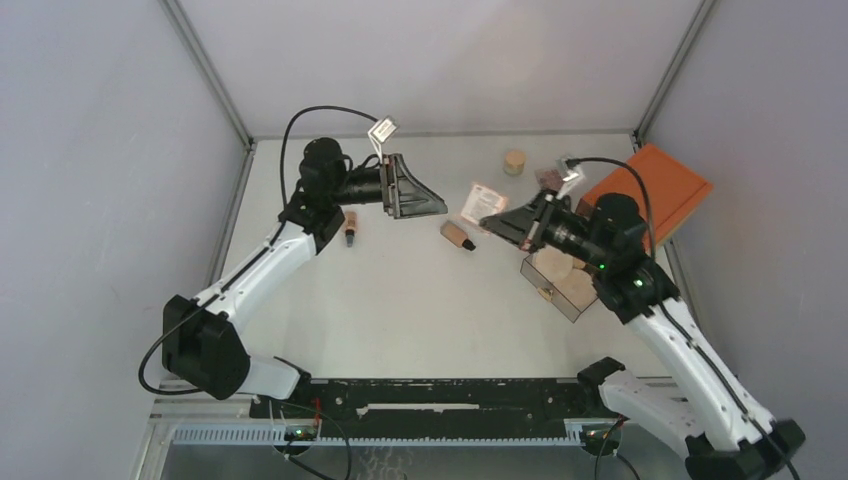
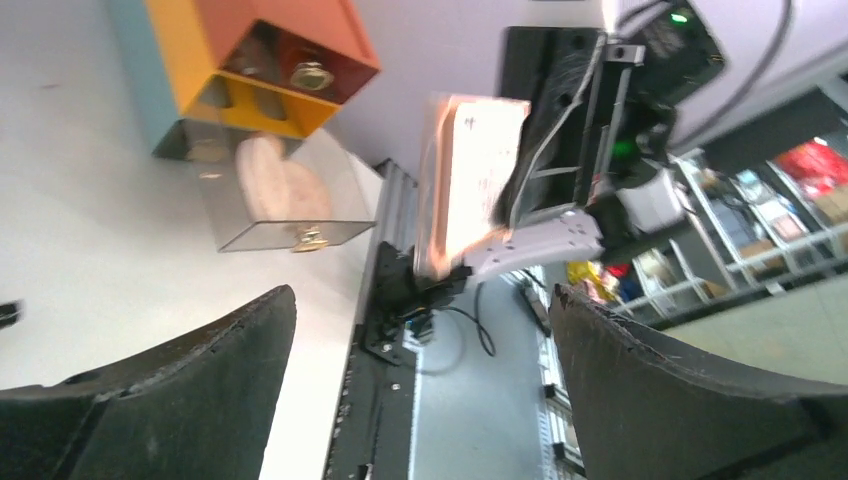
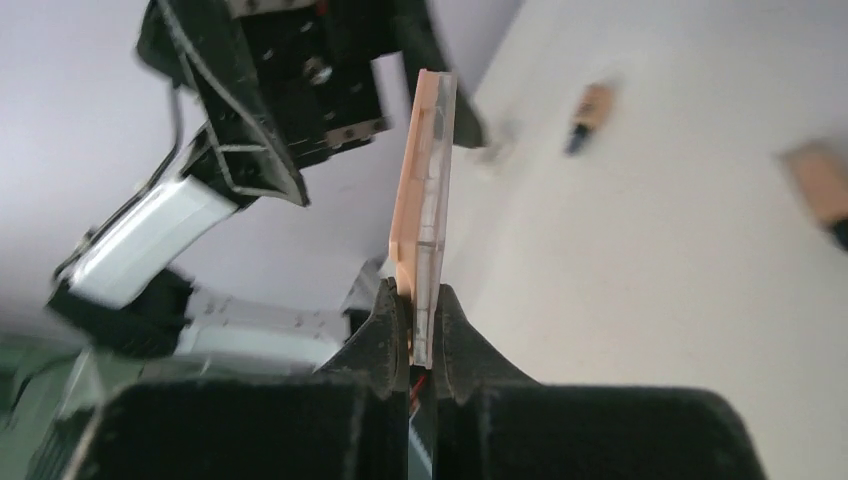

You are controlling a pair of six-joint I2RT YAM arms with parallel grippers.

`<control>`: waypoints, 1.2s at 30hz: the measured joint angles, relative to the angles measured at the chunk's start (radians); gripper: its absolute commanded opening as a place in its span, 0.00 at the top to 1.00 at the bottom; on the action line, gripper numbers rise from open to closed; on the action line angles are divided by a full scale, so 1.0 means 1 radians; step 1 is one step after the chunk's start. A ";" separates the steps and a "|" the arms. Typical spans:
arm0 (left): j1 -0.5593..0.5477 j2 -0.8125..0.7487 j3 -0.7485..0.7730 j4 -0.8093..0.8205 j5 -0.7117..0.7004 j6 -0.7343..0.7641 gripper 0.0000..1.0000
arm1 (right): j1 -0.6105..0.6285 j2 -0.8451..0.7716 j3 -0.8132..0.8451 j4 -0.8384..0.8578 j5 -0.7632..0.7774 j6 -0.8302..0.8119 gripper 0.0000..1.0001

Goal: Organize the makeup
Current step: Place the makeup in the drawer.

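My right gripper (image 1: 490, 222) is shut on one edge of a thin peach palette (image 3: 424, 190), holding it roughly flat above the table. In the top view the palette (image 1: 483, 203) hangs between the two grippers. My left gripper (image 1: 428, 198) stands wide open just left of it with nothing between its fingers (image 2: 190, 370), and it faces the palette (image 2: 474, 185). Other makeup lies on the table: a peach bottle (image 1: 458, 236) with a black cap below the palette, another bottle (image 1: 350, 228) by the left arm, a round tan disc (image 1: 514, 161) and a small palette (image 1: 548, 178) at the back.
The orange-topped box of drawers (image 1: 652, 188) stands at the back right. A clear drawer (image 1: 560, 282) sticks out of it under my right wrist, with a beige sponge (image 2: 275, 185) inside. The table's near edge has a black rail (image 1: 430, 398).
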 measured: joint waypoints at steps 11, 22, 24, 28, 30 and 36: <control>0.048 0.005 0.148 -0.530 -0.305 0.348 0.00 | -0.326 -0.241 0.002 -0.765 0.447 0.057 1.00; 0.048 0.007 0.148 -0.609 -0.357 0.388 0.00 | -0.538 -0.208 -0.136 -0.789 0.432 0.053 1.00; 0.048 0.007 0.148 -0.611 -0.357 0.394 0.00 | -0.575 -0.197 -0.187 -0.732 0.375 0.048 1.00; 0.048 0.006 0.148 -0.620 -0.357 0.403 0.00 | -0.608 -0.166 -0.239 -0.617 0.278 0.047 1.00; 0.048 0.005 0.148 -0.626 -0.357 0.409 0.00 | -0.612 -0.161 -0.247 -0.571 0.245 0.043 1.00; 0.048 0.005 0.148 -0.637 -0.357 0.409 0.00 | -0.612 -0.157 -0.259 -0.470 0.219 0.027 1.00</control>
